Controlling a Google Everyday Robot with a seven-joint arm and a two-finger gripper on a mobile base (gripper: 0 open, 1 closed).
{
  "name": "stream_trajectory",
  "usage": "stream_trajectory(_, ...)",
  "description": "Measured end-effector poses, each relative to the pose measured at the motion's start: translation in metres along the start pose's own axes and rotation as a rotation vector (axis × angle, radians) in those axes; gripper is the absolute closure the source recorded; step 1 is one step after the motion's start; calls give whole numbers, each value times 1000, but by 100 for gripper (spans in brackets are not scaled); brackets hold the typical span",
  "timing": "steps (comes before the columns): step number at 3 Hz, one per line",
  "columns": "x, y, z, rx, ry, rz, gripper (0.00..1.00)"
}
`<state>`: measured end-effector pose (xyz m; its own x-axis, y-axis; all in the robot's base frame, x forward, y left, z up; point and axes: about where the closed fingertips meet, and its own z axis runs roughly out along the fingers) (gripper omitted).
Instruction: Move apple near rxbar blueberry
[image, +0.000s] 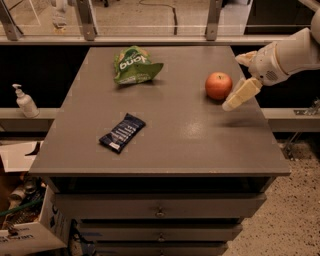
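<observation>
The red-orange apple sits on the grey table, at its far right. The rxbar blueberry, a dark navy bar with white lettering, lies at the left front, far from the apple. My gripper comes in from the right edge and hovers just right of the apple. It is open and holds nothing. One cream finger points down-left beside the apple, and the other finger sits behind it.
A green chip bag lies at the table's far left. A soap dispenser stands on a ledge to the left. Drawers are below the table's front edge, and boxes are on the floor at lower left.
</observation>
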<state>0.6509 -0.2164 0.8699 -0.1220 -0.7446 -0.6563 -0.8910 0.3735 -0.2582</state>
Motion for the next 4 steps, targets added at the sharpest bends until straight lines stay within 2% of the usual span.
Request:
stream_trajectory(2, 4, -20, 33, -37, -36, 62, 0)
stream_trajectory(3, 6, -24, 43, -54, -51, 84, 15)
stream_trajectory(4, 11, -22, 47, -66, -60, 102, 39)
